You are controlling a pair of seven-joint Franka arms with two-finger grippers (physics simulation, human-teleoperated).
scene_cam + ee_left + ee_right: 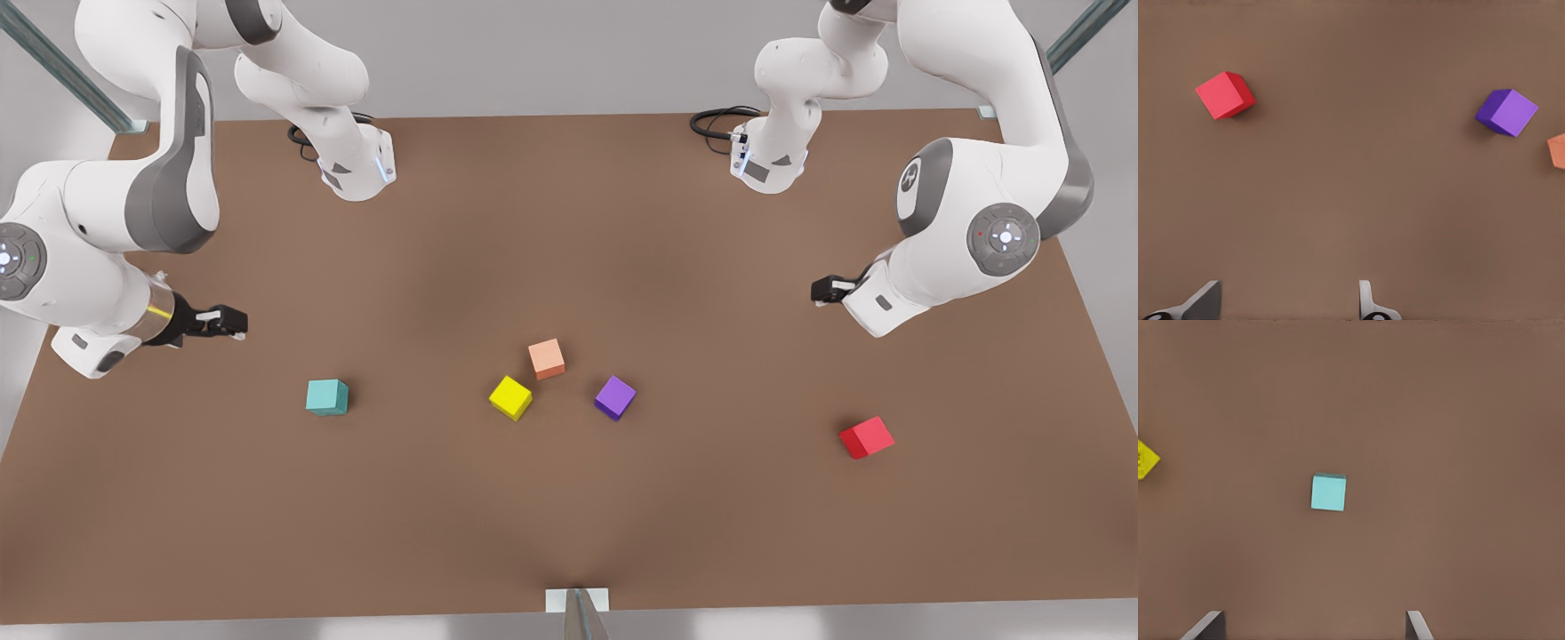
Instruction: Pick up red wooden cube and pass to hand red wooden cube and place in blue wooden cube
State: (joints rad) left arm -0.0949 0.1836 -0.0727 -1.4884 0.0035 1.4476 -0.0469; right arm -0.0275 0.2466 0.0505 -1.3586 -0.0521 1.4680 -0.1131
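Hidden: my left gripper point(1288, 303) is cut off in the left wrist view, just two fingertips point(1368, 300) poking in.
Hidden too: my right gripper point(1315, 625) shows two tips the same way.
Left gripper: on the front view's right point(827, 289), spread wide, holding nothing, above the table point(569, 516).
Right gripper: on the front view's left point(227, 322), fingers well apart, nothing between them.
Arm pose: both wrists bent low, hovering off the surface.
Red wooden cube: point(867, 436) on the table, at about 5 o'clock from my left gripper, turned cornerwise point(1225, 95); no long axis.
Blue wooden cube: point(327, 396) at about 4 o'clock from my right gripper, sitting nearly square point(1328, 493).
Beyond: yellow cube point(510, 397), orange cube point(546, 358) and purple cube point(614, 396) clustered mid-table.
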